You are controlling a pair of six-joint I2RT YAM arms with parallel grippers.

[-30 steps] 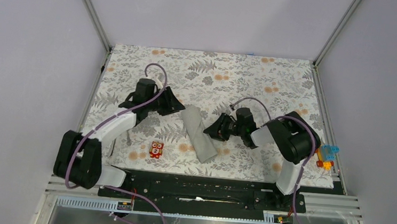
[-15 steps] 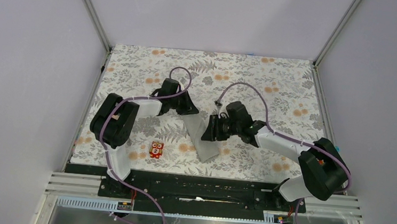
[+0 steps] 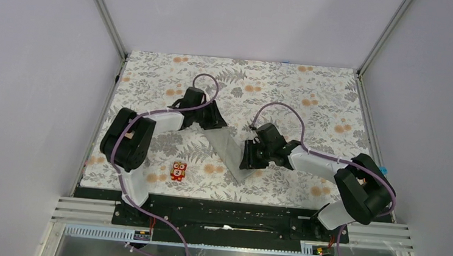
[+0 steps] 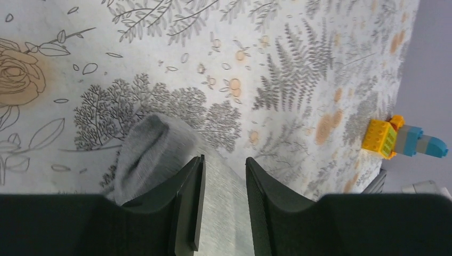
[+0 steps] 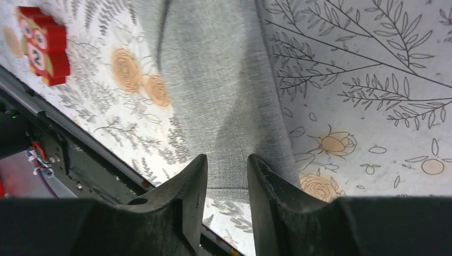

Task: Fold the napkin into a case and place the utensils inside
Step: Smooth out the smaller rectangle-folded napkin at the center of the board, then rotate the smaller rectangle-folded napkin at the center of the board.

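The napkin lies as a narrow grey folded strip, running from far left to near right on the floral cover. My left gripper is at its far end. In the left wrist view the jaws stand apart over the cloth. My right gripper is at the strip's near end. In the right wrist view its jaws stand apart with the cloth just beyond the tips. No utensils are in view.
A small red toy figure stands near the front edge, left of the strip; it also shows in the right wrist view. A yellow and blue block sits at the table's right edge. The black front rail runs along the near side.
My left gripper has moved right to the strip's far end. My right gripper has moved in and then nearer, to the strip's near end.
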